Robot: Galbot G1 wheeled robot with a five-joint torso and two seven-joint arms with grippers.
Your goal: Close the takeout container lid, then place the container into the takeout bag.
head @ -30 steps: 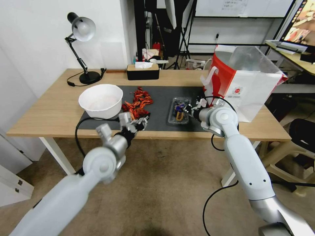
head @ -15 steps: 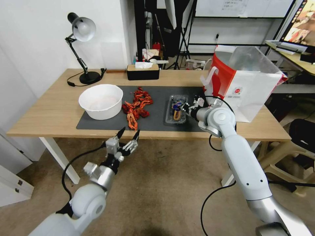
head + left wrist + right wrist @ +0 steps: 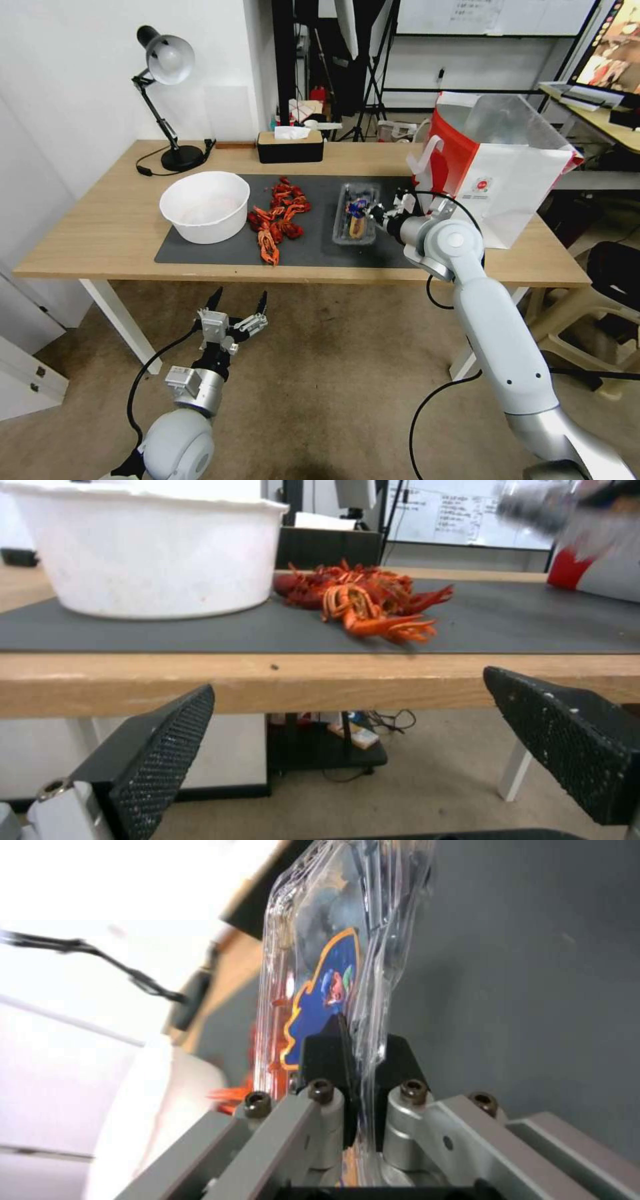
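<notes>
Right wrist view alone shows the right pincer [image 3: 358,1060] pinching the takeout container [image 3: 333,960] rim.

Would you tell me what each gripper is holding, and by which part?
The right gripper pinches the takeout container by its clear plastic rim. The left gripper is open, holding nothing, below the table's front edge.

My arms are pale grey shells with silver joints and black cables; my left gripper [image 3: 237,313] has black textured fingers [image 3: 157,760].
</notes>
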